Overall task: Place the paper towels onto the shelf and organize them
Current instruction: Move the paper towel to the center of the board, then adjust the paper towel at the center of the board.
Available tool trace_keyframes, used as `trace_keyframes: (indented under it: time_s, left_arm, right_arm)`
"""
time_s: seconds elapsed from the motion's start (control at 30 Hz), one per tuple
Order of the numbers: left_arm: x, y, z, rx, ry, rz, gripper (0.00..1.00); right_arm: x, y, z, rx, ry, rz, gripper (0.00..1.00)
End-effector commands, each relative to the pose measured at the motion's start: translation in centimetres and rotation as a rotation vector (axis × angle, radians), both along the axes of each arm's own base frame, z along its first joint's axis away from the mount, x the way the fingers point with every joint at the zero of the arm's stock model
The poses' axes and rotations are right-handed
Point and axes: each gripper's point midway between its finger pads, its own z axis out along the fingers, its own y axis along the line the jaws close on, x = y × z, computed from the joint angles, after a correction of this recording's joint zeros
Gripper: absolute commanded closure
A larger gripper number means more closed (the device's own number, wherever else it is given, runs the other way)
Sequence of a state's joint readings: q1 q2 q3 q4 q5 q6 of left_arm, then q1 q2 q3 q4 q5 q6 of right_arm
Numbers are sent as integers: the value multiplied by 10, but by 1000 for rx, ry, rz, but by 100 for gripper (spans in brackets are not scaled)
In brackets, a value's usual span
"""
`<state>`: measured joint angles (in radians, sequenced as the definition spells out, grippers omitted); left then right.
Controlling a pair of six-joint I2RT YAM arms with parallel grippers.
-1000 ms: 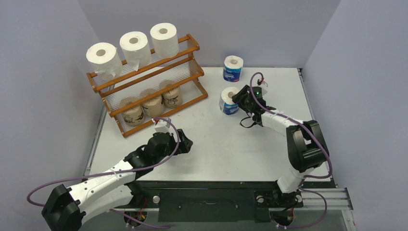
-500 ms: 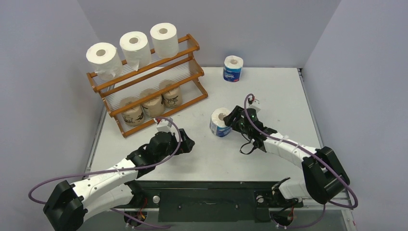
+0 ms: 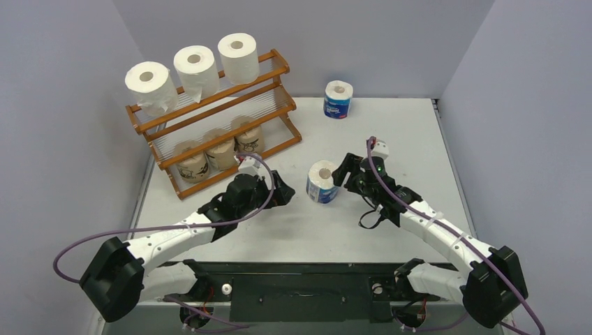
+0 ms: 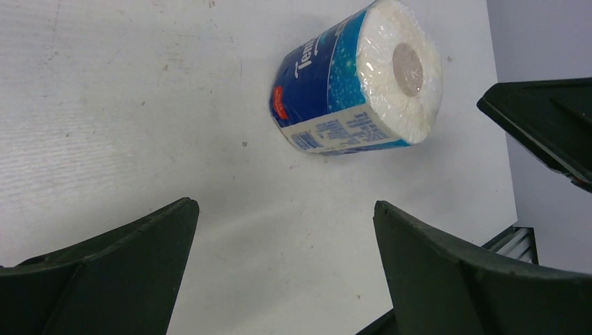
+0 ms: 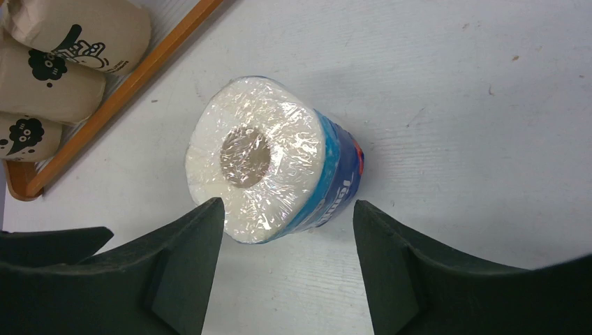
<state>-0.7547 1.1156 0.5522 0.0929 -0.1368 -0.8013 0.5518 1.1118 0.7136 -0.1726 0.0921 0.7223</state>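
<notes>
Right wrist — crinkly film-wrapped cylindrical roll point(image 5: 272, 160), hollow-cored.

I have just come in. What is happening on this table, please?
The robot is filling a wooden shelf with paper towel rolls. Three white rolls sit on its top tier and three brown rolls on the bottom one. A blue-and-white roll stands upright mid-table between the open right gripper and the open left gripper, held by neither. A second blue roll waits at the back.
</notes>
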Motion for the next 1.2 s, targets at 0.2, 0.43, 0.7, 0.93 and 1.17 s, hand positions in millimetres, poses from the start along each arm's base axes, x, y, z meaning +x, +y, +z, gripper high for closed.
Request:
trace_keyframes:
  time_s: [0.2, 0.43, 0.7, 0.93, 1.17]
  left_arm:
    - [44, -30, 35, -149, -38, -19, 4]
    - [57, -39, 31, -173, -5, -6, 4]
    - [60, -65, 23, -177, 31, -78, 4]
    - [59, -77, 23, -159, 12, -106, 4]
    - [67, -88, 29, -161, -3, -118, 4]
  right_arm:
    - [6, 16, -1, -153, 10, 37, 36]
    - [8, -7, -33, -243, 78, -31, 34]
    - [-7, -34, -64, -183, 119, -88, 36]
    - [-29, -55, -99, -76, 176, -150, 38]
    - [-34, -61, -90, -26, 127, -181, 38]
